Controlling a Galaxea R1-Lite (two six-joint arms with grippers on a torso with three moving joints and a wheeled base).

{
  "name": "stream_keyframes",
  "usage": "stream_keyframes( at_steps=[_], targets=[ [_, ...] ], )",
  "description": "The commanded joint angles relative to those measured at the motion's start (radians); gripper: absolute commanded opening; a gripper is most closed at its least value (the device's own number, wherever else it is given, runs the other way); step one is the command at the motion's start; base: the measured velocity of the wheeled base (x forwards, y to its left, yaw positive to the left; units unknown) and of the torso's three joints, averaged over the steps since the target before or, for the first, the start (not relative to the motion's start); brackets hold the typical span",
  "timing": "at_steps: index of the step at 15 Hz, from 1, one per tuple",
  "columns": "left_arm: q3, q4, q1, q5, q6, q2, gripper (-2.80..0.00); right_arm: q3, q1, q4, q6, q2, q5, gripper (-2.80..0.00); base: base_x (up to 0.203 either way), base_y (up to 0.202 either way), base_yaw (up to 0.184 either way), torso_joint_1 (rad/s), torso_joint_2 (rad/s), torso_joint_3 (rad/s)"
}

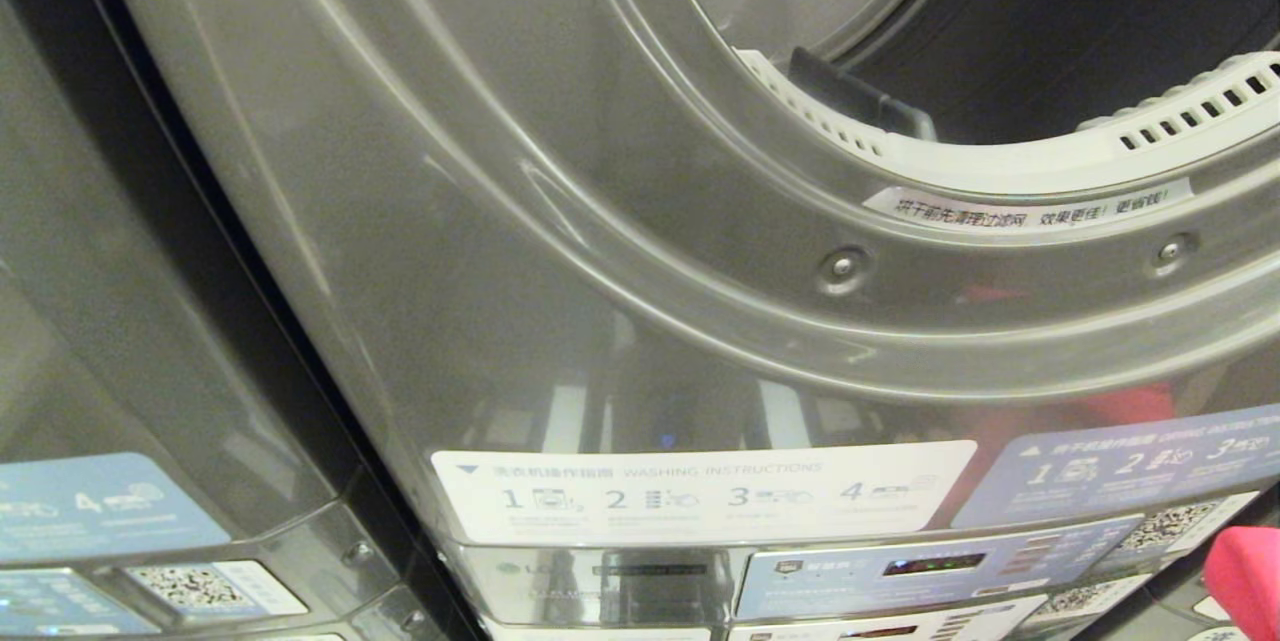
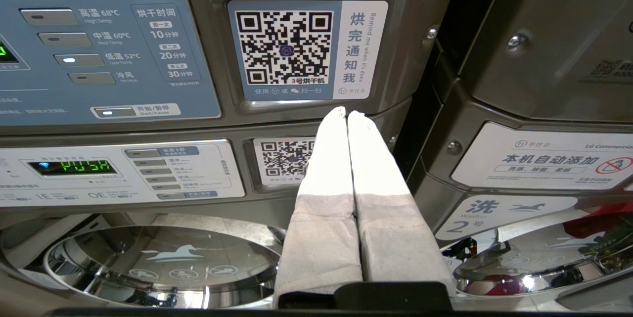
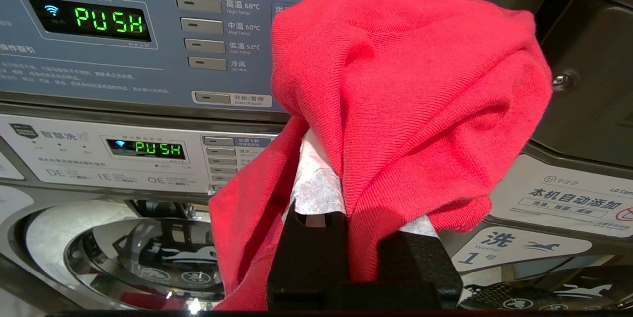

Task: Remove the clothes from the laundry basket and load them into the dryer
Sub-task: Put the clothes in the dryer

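Note:
The dryer (image 1: 600,251) fills the head view as a dark grey front, its round mouth (image 1: 1080,31) open onto a dark drum with a white slotted filter (image 1: 1000,156) at the lower rim. My right gripper (image 3: 361,168) is shut on a red knitted garment (image 3: 410,84), which drapes over and hides the fingertips. A corner of that red garment (image 1: 1245,576) shows at the head view's lower right. My left gripper (image 2: 346,112) is shut with nothing between its white-wrapped fingers (image 2: 321,168), in front of the control panels. The laundry basket is out of view.
A like grey machine (image 1: 120,321) stands close on the left. Below the dryer sit blue and white control panels (image 3: 123,45) showing "PUSH", and a chrome-rimmed glass washer door (image 3: 148,257). Another washer door (image 2: 534,267) is beside it.

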Motion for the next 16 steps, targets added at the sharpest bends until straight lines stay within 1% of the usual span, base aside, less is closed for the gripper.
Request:
stream_keyframes(
  at_steps=[1,4,7,8,10,11,12,14,16],
  targets=[
    [0.000,0.000,0.000,0.000,0.000,0.000,-2.80,0.000,0.000,0.000,0.001,0.000,0.001,-2.80,0.000,0.000,0.000,0.070,-0.12,-0.066],
    [0.000,0.000,0.001,0.000,0.000,0.000,-2.80,0.000,0.000,0.000,0.003,0.000,0.002,-2.80,0.000,0.000,0.000,0.064,-0.13,-0.063],
    [0.000,0.000,0.000,0.000,0.000,0.000,-2.80,0.000,0.000,0.002,0.002,0.000,0.004,-2.80,0.000,0.000,0.000,0.000,0.00,0.000],
    [0.000,0.000,0.002,0.000,0.000,0.000,-2.80,0.000,0.000,0.000,-0.013,0.000,0.010,-2.80,0.000,0.000,0.000,0.000,0.00,0.000],
    [0.000,0.000,0.000,0.000,0.000,0.000,-2.80,-0.001,0.000,-0.016,-0.079,0.001,0.022,-2.80,0.000,0.000,0.000,0.000,0.00,0.000],
    [0.000,0.000,0.000,0.000,0.000,0.000,-2.80,-0.027,0.000,-0.028,-0.109,0.001,0.022,-2.80,0.000,0.000,0.000,0.000,0.00,0.000],
    [0.000,0.000,0.000,0.000,0.000,0.000,-2.80,-0.084,0.000,-0.033,-0.129,0.002,0.028,-2.80,0.000,0.000,0.000,0.000,0.00,0.000],
    [0.000,0.000,0.000,0.000,0.000,0.000,-2.80,-0.246,0.000,-0.033,-0.138,0.048,0.080,-2.80,0.000,0.000,0.000,0.000,0.00,0.000],
    [0.000,0.000,0.000,0.000,0.000,0.000,-2.80,-0.422,0.000,-0.035,-0.115,0.192,0.149,-2.80,0.000,0.000,0.000,0.000,0.00,0.000]
  ],
)
